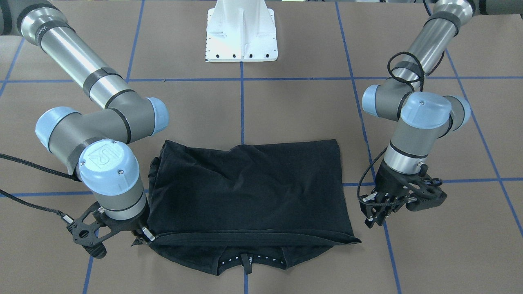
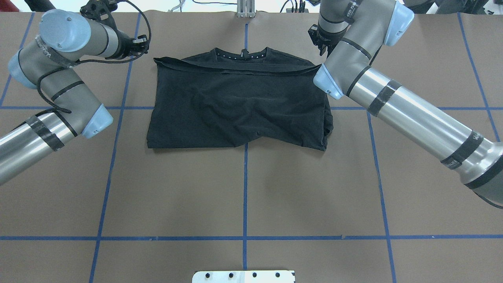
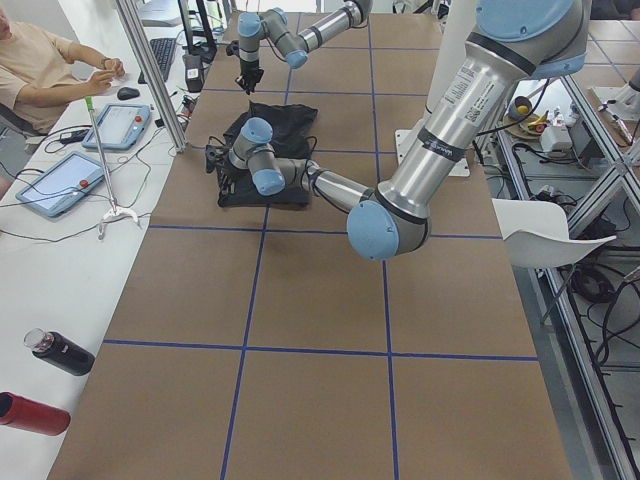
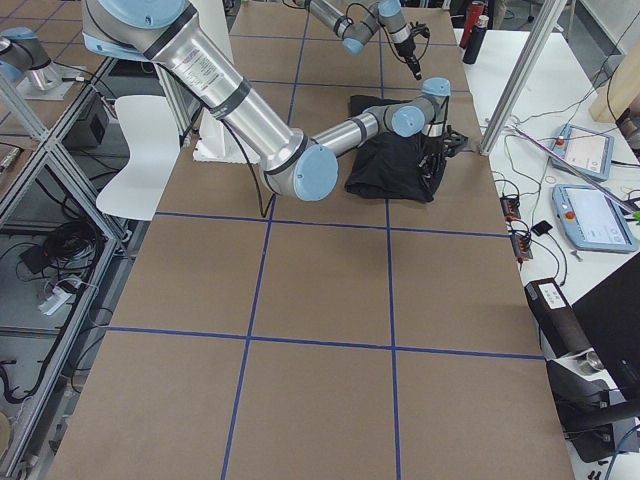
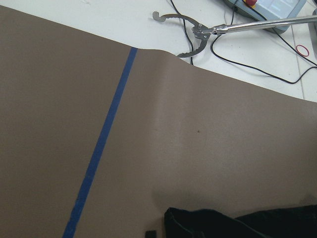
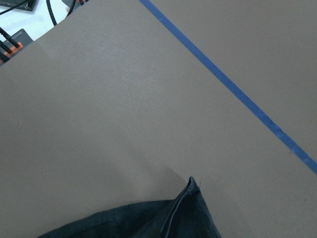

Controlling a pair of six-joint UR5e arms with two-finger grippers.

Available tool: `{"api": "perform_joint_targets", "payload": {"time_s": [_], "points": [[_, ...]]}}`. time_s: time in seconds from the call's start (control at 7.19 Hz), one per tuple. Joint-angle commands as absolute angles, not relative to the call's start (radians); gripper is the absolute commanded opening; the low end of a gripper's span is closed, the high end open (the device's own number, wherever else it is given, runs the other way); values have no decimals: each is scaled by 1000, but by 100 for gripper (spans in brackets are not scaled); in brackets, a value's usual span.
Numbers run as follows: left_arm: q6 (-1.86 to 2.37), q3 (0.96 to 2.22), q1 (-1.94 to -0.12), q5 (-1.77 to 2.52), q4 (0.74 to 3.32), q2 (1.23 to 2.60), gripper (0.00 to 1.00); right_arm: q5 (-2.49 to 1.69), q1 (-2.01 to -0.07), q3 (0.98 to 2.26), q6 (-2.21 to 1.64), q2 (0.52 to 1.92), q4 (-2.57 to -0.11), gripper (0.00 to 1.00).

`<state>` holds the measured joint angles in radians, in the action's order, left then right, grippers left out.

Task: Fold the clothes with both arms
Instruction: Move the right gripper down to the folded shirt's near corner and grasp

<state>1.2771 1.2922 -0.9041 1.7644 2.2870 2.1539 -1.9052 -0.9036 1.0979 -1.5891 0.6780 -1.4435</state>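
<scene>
A black T-shirt (image 2: 235, 106), folded double, lies flat on the brown table (image 2: 243, 188), toward 12 o'clock from its centre in the overhead view. The right gripper (image 1: 144, 237) hovers by the fold's 2 o'clock corner. The left gripper (image 1: 376, 220) hangs just off the 10 o'clock corner, apart from the cloth. Both grippers' jaws are slightly parted.

One camera looks steeply down from across the worktop (image 1: 286, 102), facing the base (image 1: 242, 36), close on the shirt (image 1: 249, 192). The overhead one looks forward from behind the base, taking in more. Two end cameras view the worktop lengthwise from far off. Each wrist camera sits close, catching the shirt corner near the left pincer (image 1: 374, 220) or right pincer (image 1: 143, 237). All six share the shirt.
</scene>
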Motion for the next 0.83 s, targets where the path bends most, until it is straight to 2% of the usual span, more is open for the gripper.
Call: {"api": "perform_joint_targets", "payload": {"time_s": [0.0,0.14,0.42,0.7], "points": [[1276,1304,-907,1767,2287,2143,38,-1908,-902,1112,-1597,681,-1442,48],[1276,1315,-907,1767,2287,2141,39,-1916,-894,1194,-1603,728,-1440,48],[1278,1351,-907,1767,2281,2113,39,-1910,-812,1506,-1658,950,-1440,48],[1279,1385,-908,1763,2276,2103,40,-1850,-720,1691,-1739,1090,-1440,50]]}}
